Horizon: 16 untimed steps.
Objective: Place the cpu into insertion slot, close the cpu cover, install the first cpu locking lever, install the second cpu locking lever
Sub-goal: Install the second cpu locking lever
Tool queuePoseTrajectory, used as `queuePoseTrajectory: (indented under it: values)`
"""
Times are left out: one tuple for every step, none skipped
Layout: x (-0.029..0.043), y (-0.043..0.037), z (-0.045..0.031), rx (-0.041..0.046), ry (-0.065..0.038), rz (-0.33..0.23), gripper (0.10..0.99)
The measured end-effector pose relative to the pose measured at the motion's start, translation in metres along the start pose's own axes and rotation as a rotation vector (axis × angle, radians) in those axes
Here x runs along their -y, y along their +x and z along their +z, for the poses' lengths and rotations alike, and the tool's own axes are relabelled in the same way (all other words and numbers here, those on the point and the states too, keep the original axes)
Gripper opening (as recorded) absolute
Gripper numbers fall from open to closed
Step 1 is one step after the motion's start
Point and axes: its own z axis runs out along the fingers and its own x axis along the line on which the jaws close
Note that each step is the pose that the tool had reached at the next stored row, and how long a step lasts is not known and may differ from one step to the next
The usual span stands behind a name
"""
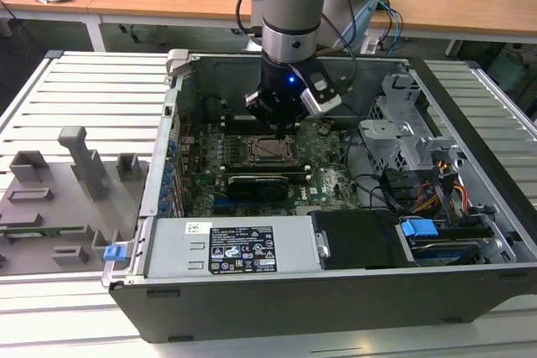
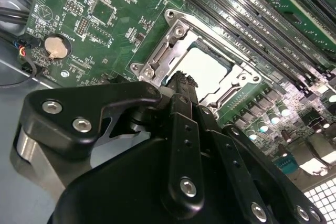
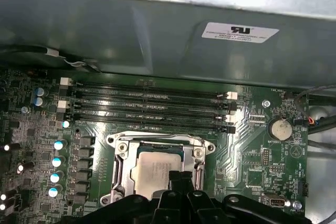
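I am hovering my black multi-link gripper [image 2: 181, 80] low over the socket area inside the open grey computer case [image 1: 470, 282], fingertips pressed together with nothing pinched between them, as both wrist views show. The small flat square cpu with its pale silvery-grey metal top [image 3: 155, 174] is lying seated in the square black-rimmed insertion slot [image 3: 125, 182] on the green circuit board [image 3: 252, 156], just below my tips. The thin silvery metal cpu cover with its square window [image 3: 157, 142] is looking down flat around the chip, framing it; whether it is fully latched I cannot tell. The locking levers I cannot make out clearly. Judging handling: the chip is light, stiff and slick on top, with a fragile pin field beneath, so I would be holding it only by opposite edges and never pressing it sideways. The cover is thin springy sheet metal, best pushed at its free edge away from the hinge. The row of long black memory slots [image 3: 152, 106] is sitting just beside the socket, near my working space.
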Motion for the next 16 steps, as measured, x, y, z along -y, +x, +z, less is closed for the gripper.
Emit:
queuePoseTrajectory:
  values:
    - [0.0005, 0.0000, -0.0001, -0.0001, 0.000, 0.000, 0.106]
    - [0.0013, 0.0001, -0.0001, 0.0000, 0.000, 0.000, 0.106]
    - [0.0023, 0.0002, -0.0002, -0.0001, 0.000, 0.000, 0.106]
    - [0.0027, 0.0002, -0.0002, 0.0000, 0.000, 0.000, 0.106]
    - [0.0032, 0.0002, -0.0003, 0.0000, 0.000, 0.000, 0.106]
    - [0.0038, 0.0003, -0.0003, 0.0000, 0.000, 0.000, 0.106]
    - [0.0046, 0.0003, -0.0004, 0.0000, 0.000, 0.000, 0.106]
    - [0.0051, 0.0004, -0.0004, 0.0000, 0.000, 0.000, 0.106]
    - [0.0056, 0.0004, -0.0005, -0.0001, 0.000, 0.000, 0.106]
    - [0.0062, 0.0005, -0.0005, 0.0000, 0.000, 0.000, 0.106]
    - [0.0066, 0.0005, -0.0005, 0.0000, 0.000, 0.000, 0.106]
    - [0.0070, 0.0005, -0.0006, 0.0000, 0.000, 0.000, 0.106]
    - [0.0077, 0.0006, -0.0007, 0.0000, 0.000, 0.000, 0.106]
    - [0.0085, 0.0006, -0.0007, 0.0000, 0.000, 0.000, 0.106]
    - [0.0097, 0.0007, -0.0008, -0.0001, 0.000, 0.000, 0.106]
    - [0.0102, 0.0007, -0.0009, -0.0001, 0.000, 0.000, 0.106]
